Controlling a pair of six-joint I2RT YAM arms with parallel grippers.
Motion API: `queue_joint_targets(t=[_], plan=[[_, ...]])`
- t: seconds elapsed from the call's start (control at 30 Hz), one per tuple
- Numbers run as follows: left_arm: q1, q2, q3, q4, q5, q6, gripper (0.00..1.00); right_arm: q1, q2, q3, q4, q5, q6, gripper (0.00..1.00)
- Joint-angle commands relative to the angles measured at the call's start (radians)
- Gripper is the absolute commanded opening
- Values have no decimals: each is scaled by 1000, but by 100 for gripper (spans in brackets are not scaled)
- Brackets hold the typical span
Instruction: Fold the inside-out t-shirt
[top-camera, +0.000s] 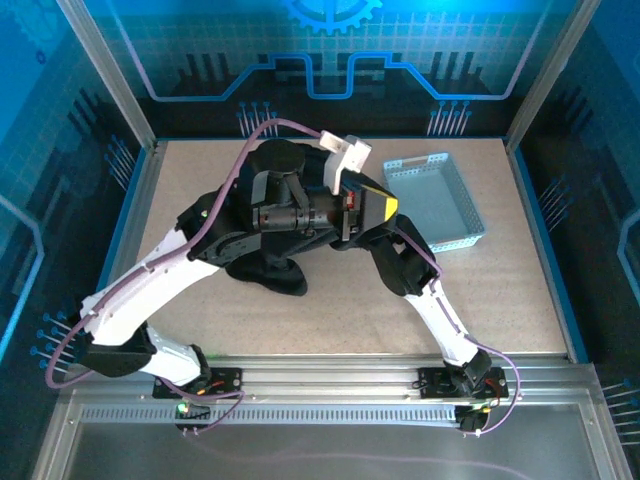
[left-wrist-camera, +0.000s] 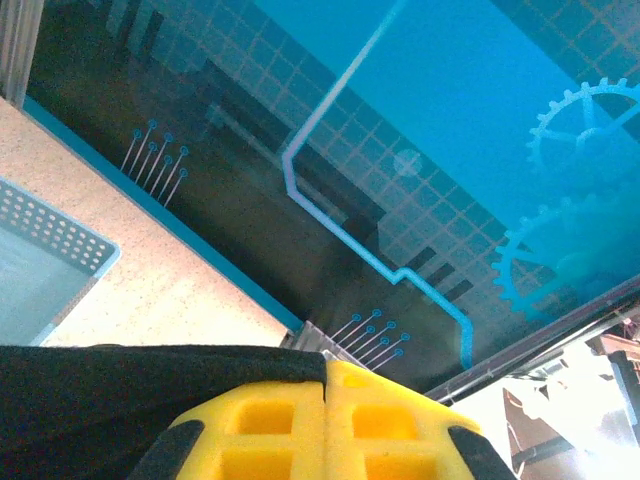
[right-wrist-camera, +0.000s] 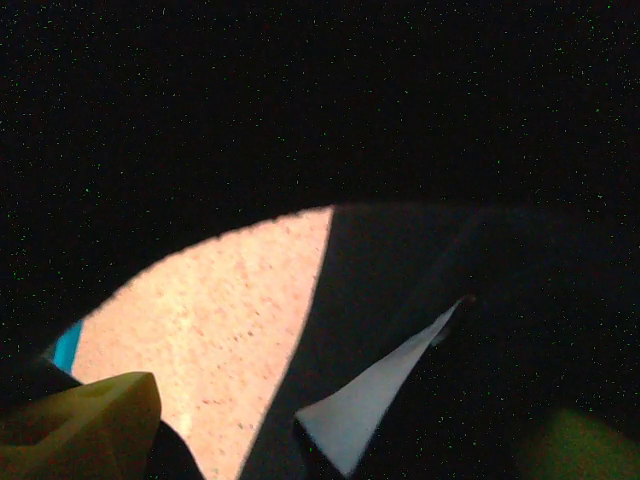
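**Shirt heaped mid-table beneath both arms: left jaws closed on cloth, right jaws wide and holding nothing.**

The shirt lies bunched at the middle of the table, apart from the tray on its right, and shows no clear long axis. The left jaws point right, toward the tray. Their yellow fingers are pressed together, and a taut cloth edge runs into the seam between them, so they probably pinch the shirt. The right jaws stand wide apart with cloth draped just above and ahead of them and the white label right in front, so the right arm looks nearer to the loose cloth. The arms hide the shirt's outline, collar and sleeves. The right wrist view is mostly dark fabric. I cannot tell which edge the left jaws hold.
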Motion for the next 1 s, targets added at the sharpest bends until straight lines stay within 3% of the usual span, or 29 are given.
queue_joint_targets(t=[0.0, 0.13, 0.23, 0.4, 0.5, 0.63, 0.8, 0.97], plan=[[-27, 4, 26, 99, 138, 4, 0, -25, 52, 49, -68, -18, 35, 89], [-34, 5, 18, 106, 147, 6, 0, -38, 60, 52, -17, -68, 64, 90], [-33, 5, 16, 62, 90, 35, 0, -46, 48, 34, 43, -121, 82, 90], [-32, -2, -30, 99, 114, 15, 0, -62, 51, 50, 40, -108, 89, 88], [-33, -2, -34, 108, 122, 8, 0, -81, 93, 102, 34, -128, 95, 78], [-21, -28, -34, 49, 22, 42, 0, -87, 66, 54, 115, -174, 91, 64], [140, -111, -151, 40, -63, -26, 0, -99, -90, -217, 314, -186, 101, 58], [292, -175, -265, 41, -109, -48, 0, -118, -240, -448, 305, -77, 23, 71]])
